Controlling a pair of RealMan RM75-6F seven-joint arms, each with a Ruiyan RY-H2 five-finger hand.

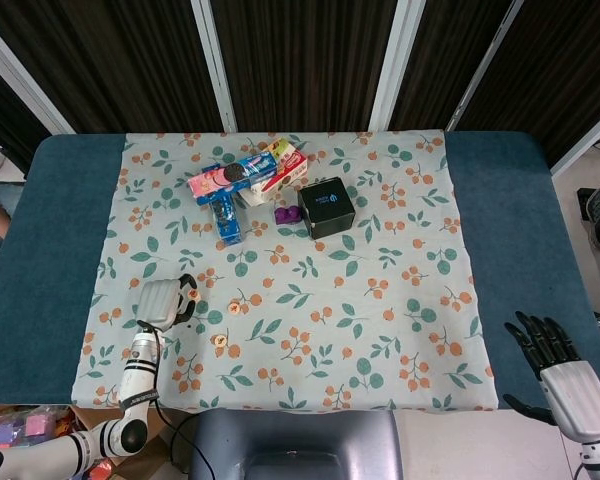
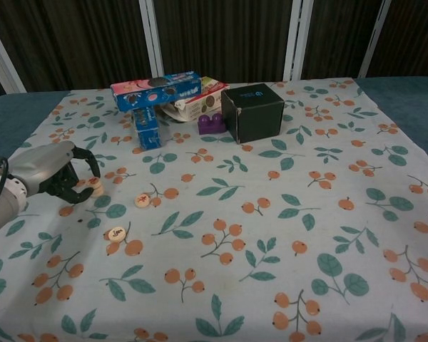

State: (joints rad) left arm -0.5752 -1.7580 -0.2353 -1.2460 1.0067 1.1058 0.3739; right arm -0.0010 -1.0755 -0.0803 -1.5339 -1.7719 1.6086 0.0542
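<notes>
My left hand (image 1: 163, 302) (image 2: 52, 172) lies low over the floral cloth (image 1: 380, 330) at its left side. Its fingers curl around a stack of two round wooden discs (image 2: 94, 187) that sits on the cloth, pinched at the fingertips. Two more discs lie free to its right, one (image 2: 142, 201) (image 1: 234, 307) close by and one (image 2: 117, 233) (image 1: 220, 341) nearer the front edge. My right hand (image 1: 561, 370) hangs off the table's front right corner with its fingers spread and nothing in it. The chest view does not show it.
At the back of the cloth stand a long blue biscuit box (image 1: 232, 178) (image 2: 155, 90), a small blue box (image 2: 145, 128), a red-and-white box (image 2: 196, 103), a purple block (image 2: 212, 123) and a black cube box (image 1: 326, 207) (image 2: 252, 112). Bare blue table (image 1: 50, 250) flanks the cloth.
</notes>
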